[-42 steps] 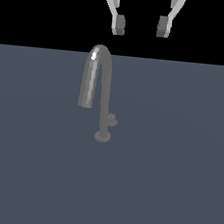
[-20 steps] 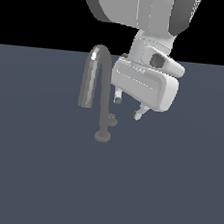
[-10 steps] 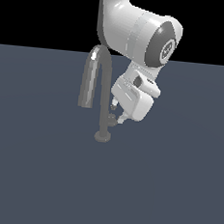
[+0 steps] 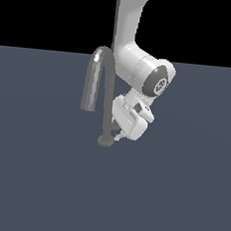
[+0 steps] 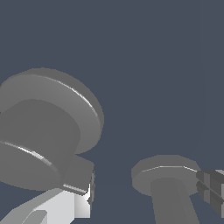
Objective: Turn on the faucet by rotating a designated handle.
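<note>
The faucet (image 4: 98,73) is a tall grey gooseneck with a thin stem and a round base disc (image 4: 105,140). My gripper (image 4: 119,135) is low on the surface, just on the exterior view's right of the stem, and my hand hides the handle there. In the wrist view the handle (image 5: 37,140) is a big stubby grey knob close to the camera. One fingertip pad (image 5: 82,180) sits against its side. The other finger (image 5: 213,189) is far off. The gripper (image 5: 146,187) is open, and the faucet's base disc (image 5: 164,171) and stem show between the fingers.
A flat dark grey surface (image 4: 180,194) spreads all around the faucet. My white arm (image 4: 129,24) comes down from above, just behind the spout's arch. Nothing else stands on the surface.
My arm has swung down from above. The hand has dropped beside the stem to the base and now covers the handle, which showed earlier.
</note>
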Robot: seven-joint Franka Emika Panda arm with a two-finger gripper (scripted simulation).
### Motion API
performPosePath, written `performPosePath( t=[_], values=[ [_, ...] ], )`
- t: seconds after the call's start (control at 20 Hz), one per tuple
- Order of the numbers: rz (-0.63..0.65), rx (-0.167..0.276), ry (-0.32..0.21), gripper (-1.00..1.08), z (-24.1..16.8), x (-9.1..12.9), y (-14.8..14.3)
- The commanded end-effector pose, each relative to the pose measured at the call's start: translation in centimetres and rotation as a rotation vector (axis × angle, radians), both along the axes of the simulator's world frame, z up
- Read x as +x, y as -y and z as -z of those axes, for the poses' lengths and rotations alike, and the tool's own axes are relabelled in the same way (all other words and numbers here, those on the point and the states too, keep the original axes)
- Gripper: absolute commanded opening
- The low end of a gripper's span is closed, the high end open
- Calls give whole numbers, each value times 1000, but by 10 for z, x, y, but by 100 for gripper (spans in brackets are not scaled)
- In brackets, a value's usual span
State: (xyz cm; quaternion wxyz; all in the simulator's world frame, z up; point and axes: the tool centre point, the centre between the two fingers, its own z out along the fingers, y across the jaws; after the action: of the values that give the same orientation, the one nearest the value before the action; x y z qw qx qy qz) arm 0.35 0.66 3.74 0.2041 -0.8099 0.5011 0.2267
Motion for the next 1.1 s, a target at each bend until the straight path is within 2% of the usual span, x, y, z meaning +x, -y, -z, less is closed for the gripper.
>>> performPosePath(
  t=[0.0, 0.05, 0.1, 0.15, 0.2, 0.25, 0.3, 0.35, 0.4, 0.45, 0.5, 0.55, 0.6, 0.65, 0.7, 0.75, 0.8, 0.85, 0.9, 0.95, 1.0, 1.05],
  values=[
    [92, -134, -10, 95, 39, -26, 97],
    [70, -163, -31, -42, 51, -40, 107],
    [-29, -176, -25, 1, 64, -50, 92],
    [-84, -183, -22, 1, 64, -48, 63],
    [12, -208, -6, 57, 57, -31, 106],
    [27, -212, -3, 57, 54, -33, 113],
    [16, -259, 84, -28, 30, 23, 120],
    [14, -269, 102, -28, 20, 22, 118],
    [-82, -261, 76, 52, 31, -25, 102],
    [-179, -252, 49, 52, 54, -23, 47],
    [-270, -258, 90, -37, 56, -14, 37],
    [-288, -260, 98, -37, 52, -14, 26],
    [-209, -311, 65, 89, 48, -13, 37],
    [-178, -331, 52, 89, 50, -16, 56],
    [-259, -294, 92, 83, 44, -4, 4],
    [-327, -268, 161, 25, 33, 19, -1],
    [-371, -250, 206, 25, 12, 14, -28],
    [-275, -280, 209, -48, 19, 66, -28],
    [-178, -310, 210, -48, 7, 56, 21],
    [-103, -262, 256, -55, -15, 49, 25],
    [-97, -259, 259, -55, -17, 49, 28],
    [-115, -239, 163, 54, 8, 4, 90]
  ],
)
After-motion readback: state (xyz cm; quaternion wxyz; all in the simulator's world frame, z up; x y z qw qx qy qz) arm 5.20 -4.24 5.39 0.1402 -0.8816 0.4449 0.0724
